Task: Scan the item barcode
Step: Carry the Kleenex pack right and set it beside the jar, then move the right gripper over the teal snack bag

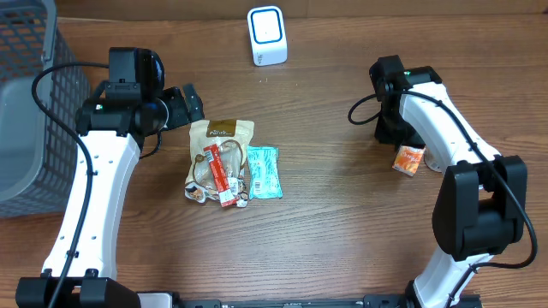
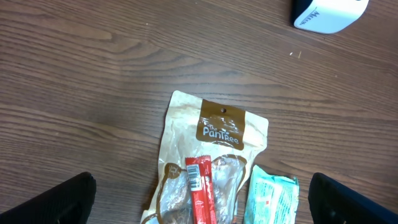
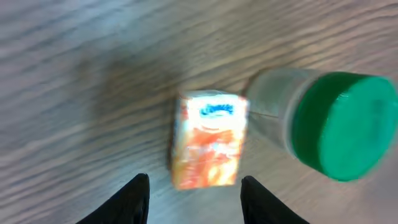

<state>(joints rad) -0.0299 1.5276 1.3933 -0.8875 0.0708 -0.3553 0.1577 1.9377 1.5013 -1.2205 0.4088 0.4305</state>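
A small orange carton (image 3: 208,140) lies on the wooden table just ahead of my right gripper (image 3: 194,199). Its fingers stand apart with nothing between them, so it is open. From overhead the orange carton (image 1: 409,159) sits beside the right arm, with the right gripper (image 1: 396,130) just above-left of it. My left gripper (image 2: 202,202) is open wide over a beige snack bag (image 2: 214,134) with a red stick pack (image 2: 200,186) lying on it. The stick pack's barcode faces up. The white scanner (image 1: 266,36) stands at the table's far edge.
A teal packet (image 1: 264,171) lies right of the beige snack bag (image 1: 221,137). A clear bottle with a green cap (image 3: 339,124) lies against the orange carton. A grey wire basket (image 1: 26,111) fills the left edge of the table.
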